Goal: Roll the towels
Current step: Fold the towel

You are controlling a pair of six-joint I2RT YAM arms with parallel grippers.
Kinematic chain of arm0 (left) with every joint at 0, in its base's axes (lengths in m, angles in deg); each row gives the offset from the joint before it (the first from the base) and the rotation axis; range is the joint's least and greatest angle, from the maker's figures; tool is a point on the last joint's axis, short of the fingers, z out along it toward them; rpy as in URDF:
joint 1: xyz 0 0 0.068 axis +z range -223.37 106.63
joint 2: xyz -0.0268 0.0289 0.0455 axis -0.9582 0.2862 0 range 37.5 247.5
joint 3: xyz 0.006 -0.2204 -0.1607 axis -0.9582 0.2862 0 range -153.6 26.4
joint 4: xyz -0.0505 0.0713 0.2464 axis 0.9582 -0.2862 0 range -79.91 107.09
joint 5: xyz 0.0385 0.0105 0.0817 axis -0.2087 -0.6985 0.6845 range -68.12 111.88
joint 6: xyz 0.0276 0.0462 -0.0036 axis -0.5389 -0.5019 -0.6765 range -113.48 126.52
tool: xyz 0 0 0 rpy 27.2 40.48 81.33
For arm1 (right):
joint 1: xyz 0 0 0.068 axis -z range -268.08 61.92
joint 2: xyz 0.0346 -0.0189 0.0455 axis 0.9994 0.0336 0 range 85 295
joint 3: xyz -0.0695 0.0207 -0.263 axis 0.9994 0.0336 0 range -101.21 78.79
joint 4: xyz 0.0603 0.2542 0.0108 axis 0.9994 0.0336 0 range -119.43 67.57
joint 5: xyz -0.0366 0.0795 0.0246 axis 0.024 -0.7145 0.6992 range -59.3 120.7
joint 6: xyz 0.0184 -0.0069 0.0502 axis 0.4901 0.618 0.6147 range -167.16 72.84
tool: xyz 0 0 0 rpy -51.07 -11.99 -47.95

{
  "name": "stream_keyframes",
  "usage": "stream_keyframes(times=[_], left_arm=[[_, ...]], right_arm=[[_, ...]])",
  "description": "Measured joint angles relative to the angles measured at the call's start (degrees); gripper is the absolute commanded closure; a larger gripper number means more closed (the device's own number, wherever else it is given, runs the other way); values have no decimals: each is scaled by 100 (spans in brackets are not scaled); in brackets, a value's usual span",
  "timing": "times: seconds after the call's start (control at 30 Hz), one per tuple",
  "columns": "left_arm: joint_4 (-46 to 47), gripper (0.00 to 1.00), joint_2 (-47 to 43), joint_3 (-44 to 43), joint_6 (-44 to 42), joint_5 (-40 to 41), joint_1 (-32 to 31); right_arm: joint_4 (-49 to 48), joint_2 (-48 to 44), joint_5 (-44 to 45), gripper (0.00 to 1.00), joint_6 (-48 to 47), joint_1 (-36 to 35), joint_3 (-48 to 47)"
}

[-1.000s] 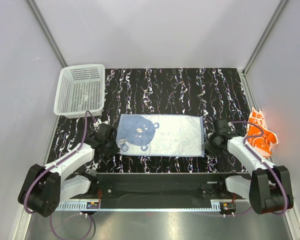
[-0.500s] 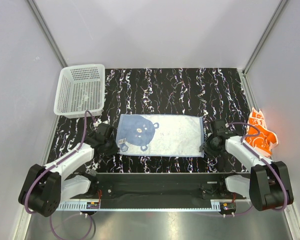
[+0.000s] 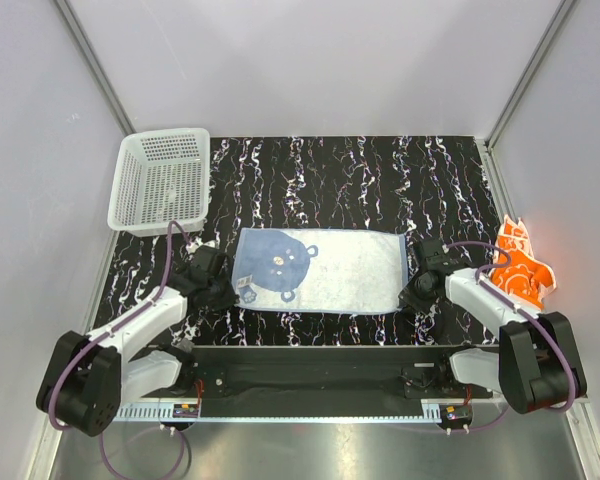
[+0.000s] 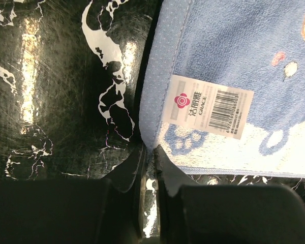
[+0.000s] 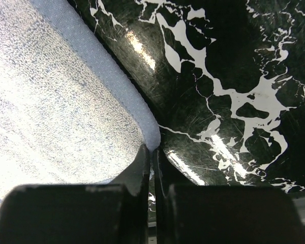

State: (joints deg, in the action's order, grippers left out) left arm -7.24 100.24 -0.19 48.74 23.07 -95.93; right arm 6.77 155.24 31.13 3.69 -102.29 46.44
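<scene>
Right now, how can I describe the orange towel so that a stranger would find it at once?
Look at the black marbled table, then at its right edge, next to the right arm. The orange towel lies crumpled there. It alone is bright orange with white print; the light blue towel lies flat in the middle.

White basket (image 3: 127, 195) on marbled table (image 3: 350, 180), far-left corner

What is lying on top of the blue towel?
A white barcode tag sits on the blue towel near its near-left corner. Anything beneath the cloth is hidden.
</scene>
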Motion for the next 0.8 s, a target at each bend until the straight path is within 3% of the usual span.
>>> stream_keyframes(times=[0.37,0.57,0.8], left_arm=[[-138,100,-741,2,118,-468,7],[-304,100,-1176,160,273,-754,2],[-778,100,-1473,103,367,-817,-11]], right_arm=[[601,-752,0,99,-22,0,-227],[1126,-1453,0,99,-33,0,-308],[1617,-1659,9,100,-125,0,-649]])
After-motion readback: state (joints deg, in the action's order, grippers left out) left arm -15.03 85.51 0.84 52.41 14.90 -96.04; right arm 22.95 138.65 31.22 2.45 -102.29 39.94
